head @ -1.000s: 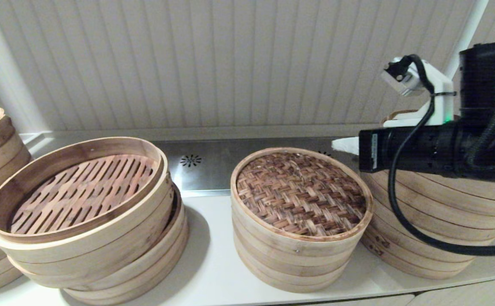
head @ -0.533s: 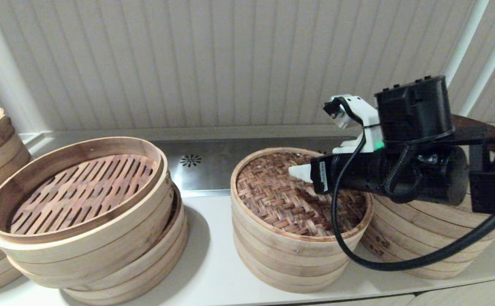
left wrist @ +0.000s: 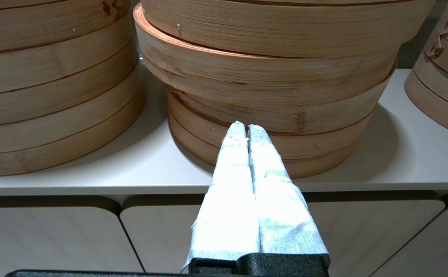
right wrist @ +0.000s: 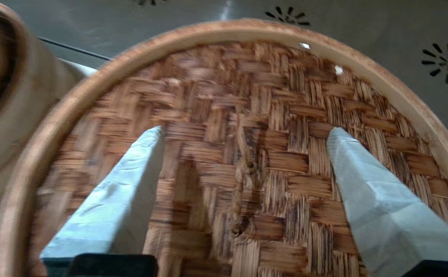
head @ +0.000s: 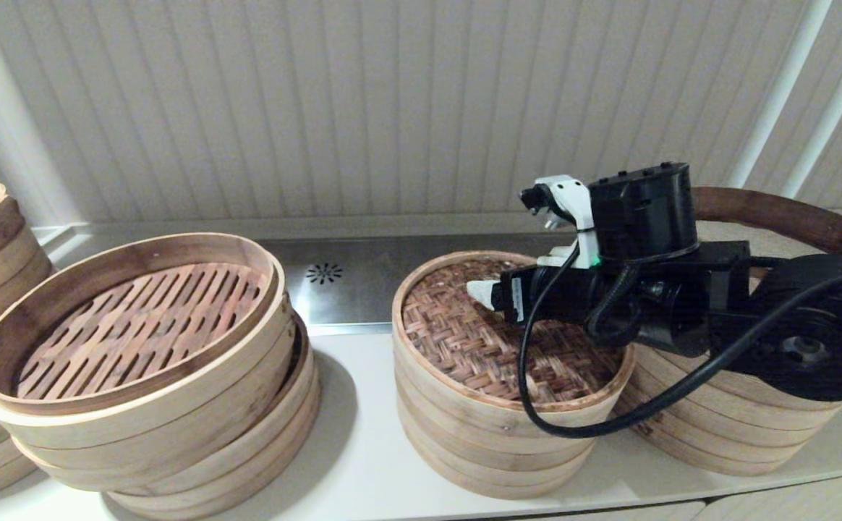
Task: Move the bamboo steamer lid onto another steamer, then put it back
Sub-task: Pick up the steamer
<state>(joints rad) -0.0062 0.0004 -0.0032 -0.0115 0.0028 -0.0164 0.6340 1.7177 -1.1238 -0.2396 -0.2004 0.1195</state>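
White counter under ribbed wall panels. I've got the right gripper over the round pale-rimmed bamboo steamer lid with dark herringbone weave, fingers spread wide, empty. Lid sits on the short middle steamer, beside the tall six-band bamboo stack. Looks light, stiff, slightly brittle; I'd pinch the centre knot. Left gripper parked low, fingers together.
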